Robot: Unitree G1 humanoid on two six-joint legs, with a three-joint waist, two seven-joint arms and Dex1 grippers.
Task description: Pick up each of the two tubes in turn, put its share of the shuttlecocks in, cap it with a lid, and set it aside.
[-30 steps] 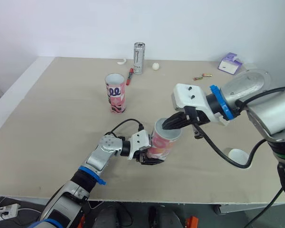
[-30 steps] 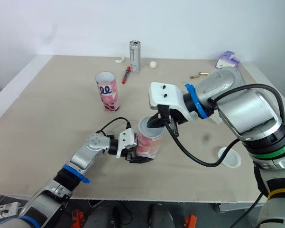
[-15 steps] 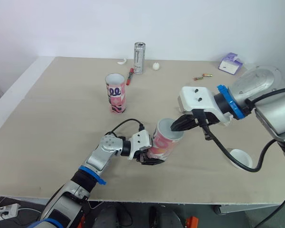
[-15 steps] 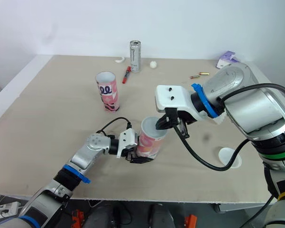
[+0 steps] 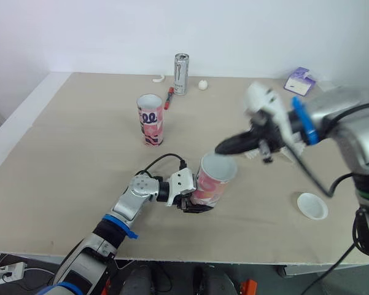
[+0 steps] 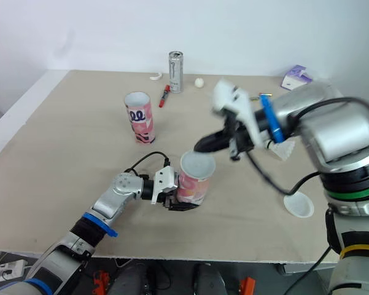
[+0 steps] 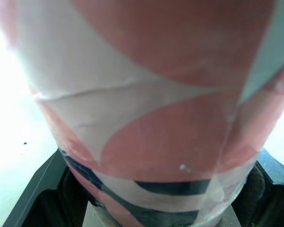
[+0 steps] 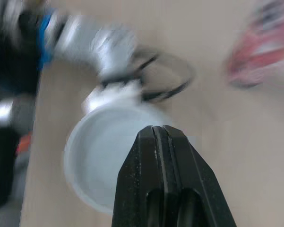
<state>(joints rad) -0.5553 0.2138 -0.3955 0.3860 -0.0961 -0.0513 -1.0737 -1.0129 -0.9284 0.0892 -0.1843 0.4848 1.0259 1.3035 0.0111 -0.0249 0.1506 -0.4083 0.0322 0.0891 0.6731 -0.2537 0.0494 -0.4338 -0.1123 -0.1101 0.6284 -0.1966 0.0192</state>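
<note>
My left gripper point(image 5: 195, 200) is shut on the lower part of a pink-and-white tube point(image 5: 212, 182), which tilts to the right near the table's front with its mouth open. The left wrist view has that tube point(image 7: 146, 109) pressed between the two fingers. My right gripper point(image 5: 221, 149) hangs shut and empty just above and behind the tube's mouth point(image 8: 106, 161). A second pink tube point(image 5: 150, 120) stands upright further back on the left. A white lid point(image 5: 311, 206) lies at the front right. A white shuttlecock point(image 6: 284, 150) lies behind my right arm.
At the back of the table point(image 5: 80, 160) stand a silver can point(image 5: 180, 74), a red marker point(image 5: 168, 98), a small white ball point(image 5: 202, 85), a purple box point(image 5: 298, 81) and small batteries point(image 5: 261, 98). The table's left edge is bare.
My right gripper has lifted out of the held tube's mouth and drawn back to the right, fingers shut. The left gripper and its tube have stayed put.
</note>
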